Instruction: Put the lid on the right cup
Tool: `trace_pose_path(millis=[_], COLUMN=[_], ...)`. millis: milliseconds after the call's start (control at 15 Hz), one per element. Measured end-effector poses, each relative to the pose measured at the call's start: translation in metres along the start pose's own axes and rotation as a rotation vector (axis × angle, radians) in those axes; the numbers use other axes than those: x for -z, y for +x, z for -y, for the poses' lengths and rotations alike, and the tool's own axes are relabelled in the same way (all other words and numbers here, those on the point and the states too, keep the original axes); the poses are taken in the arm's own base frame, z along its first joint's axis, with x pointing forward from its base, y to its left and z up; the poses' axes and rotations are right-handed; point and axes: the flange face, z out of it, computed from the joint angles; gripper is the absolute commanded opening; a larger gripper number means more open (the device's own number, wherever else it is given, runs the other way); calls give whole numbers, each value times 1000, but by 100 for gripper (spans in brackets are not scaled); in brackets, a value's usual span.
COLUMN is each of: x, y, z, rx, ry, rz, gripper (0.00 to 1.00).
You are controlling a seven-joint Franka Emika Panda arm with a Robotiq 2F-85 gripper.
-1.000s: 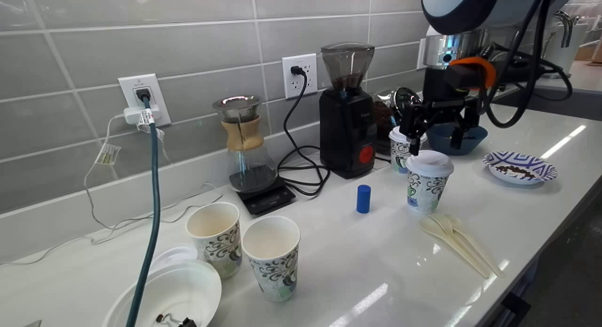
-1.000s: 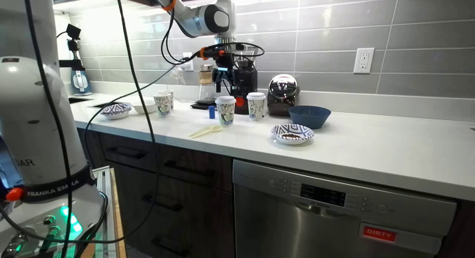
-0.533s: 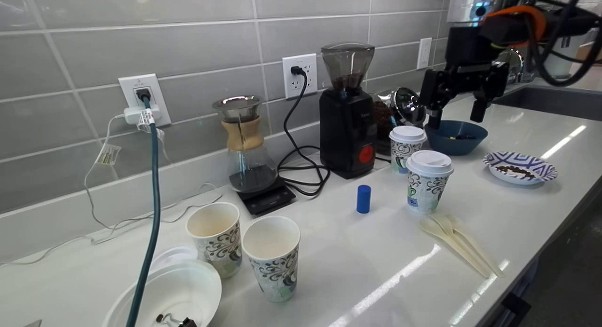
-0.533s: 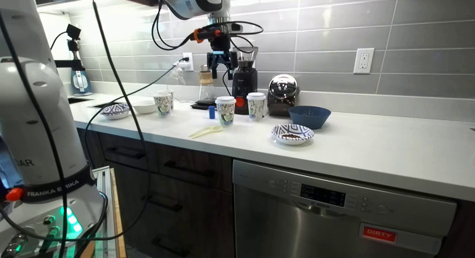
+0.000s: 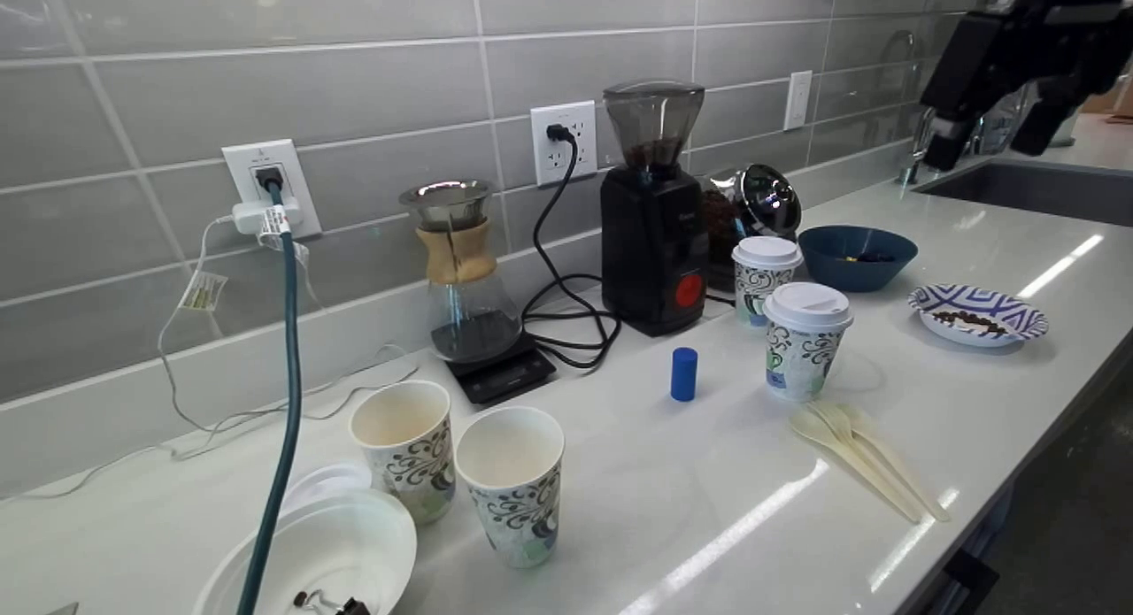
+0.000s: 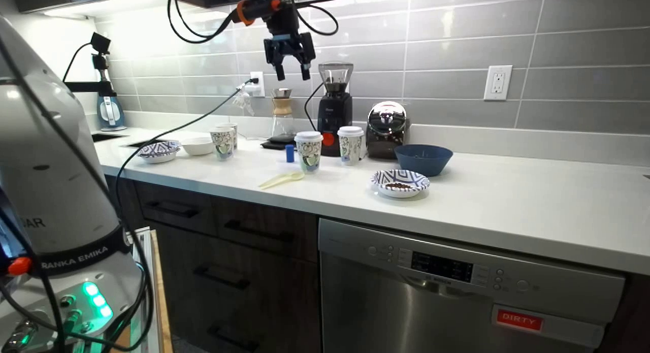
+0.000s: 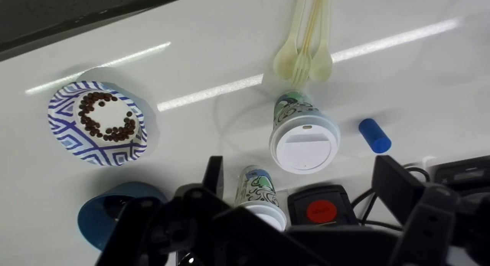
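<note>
Above the counter (image 6: 508, 200), gripper (image 6: 293, 77) spread wide, fingers (image 7: 392, 185) empty

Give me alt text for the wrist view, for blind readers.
A white lid sits on a paper cup, seen past the open claw. Nearby: another lidded cup, utensils, a blue cylinder, a blue bowl, a patterned bowl of beans.

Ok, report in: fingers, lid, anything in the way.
Fingers open, empty, high above the counter. Lid on the cup by the spoons. Possible obstruction: second lidded cup, close by.
</note>
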Motion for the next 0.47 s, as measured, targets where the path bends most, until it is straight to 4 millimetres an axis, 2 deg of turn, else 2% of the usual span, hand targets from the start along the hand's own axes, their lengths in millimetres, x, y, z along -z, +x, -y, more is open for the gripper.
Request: trace_pose_path(millis=[267,467], x=[46,53], y=[-42,-55], z=[-10,-12], rx=[13,15], ry=[-12,-13], rz=[-102,-121], gripper=[100,100])
